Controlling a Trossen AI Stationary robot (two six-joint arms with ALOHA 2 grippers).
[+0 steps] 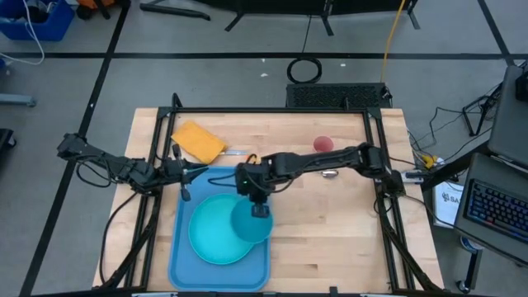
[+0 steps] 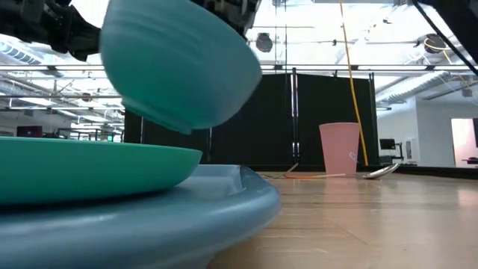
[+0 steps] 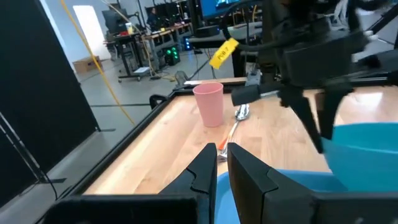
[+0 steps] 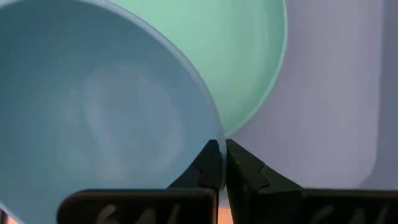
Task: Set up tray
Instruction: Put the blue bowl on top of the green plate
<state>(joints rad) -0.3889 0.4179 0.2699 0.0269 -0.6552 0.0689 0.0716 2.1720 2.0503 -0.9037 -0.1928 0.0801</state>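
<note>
Tray [image 1: 183, 262] lengthwise, near-to-far across table [image 1: 346, 223]

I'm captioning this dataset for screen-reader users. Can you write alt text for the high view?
Seen from above, the right gripper holds a small blue bowl by its rim over a turquoise plate on the light-blue tray. The left gripper hovers empty near the tray's far rim; a pink cup stands beyond.
</note>
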